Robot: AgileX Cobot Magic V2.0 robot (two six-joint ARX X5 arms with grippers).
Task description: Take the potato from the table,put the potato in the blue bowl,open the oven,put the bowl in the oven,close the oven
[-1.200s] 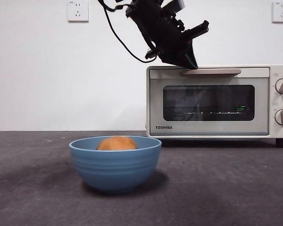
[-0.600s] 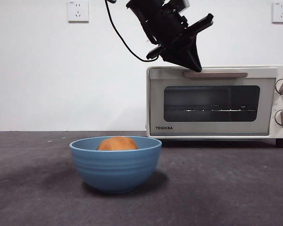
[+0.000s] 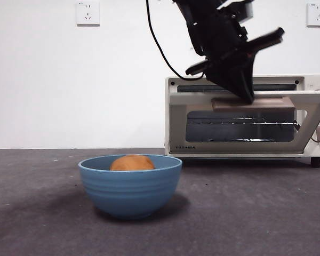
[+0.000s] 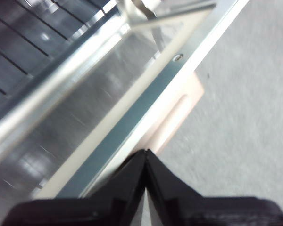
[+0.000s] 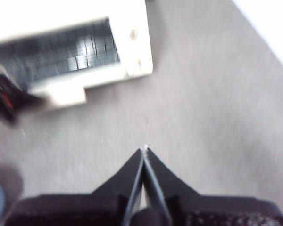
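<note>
Oven (image 3: 245,114) door part-open; left fingers (image 4: 145,153) pressed together at handle (image 3: 253,103) (right (image 5: 145,150) also together, over table (image 5: 217,94)).

My left hand (image 3: 249,98): black. Oven (image 3: 245,114): cream-white, beige handle (image 3: 253,103), dark interior. Blue bowl (image 3: 130,185): mid-blue, faint horizontal ridges. Potato (image 3: 132,162): orange-brown. Tabletop (image 3: 256,213): dark grey, slightly speckled. Wall (image 3: 69,80): white.

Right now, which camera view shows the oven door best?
The front view: the oven door shows across its full width, tilted partly open, with the left hand at its beige handle. The left wrist view shows only a close, blurred strip of the door's glass and frame. The right wrist view shows it small and blurred.
</note>
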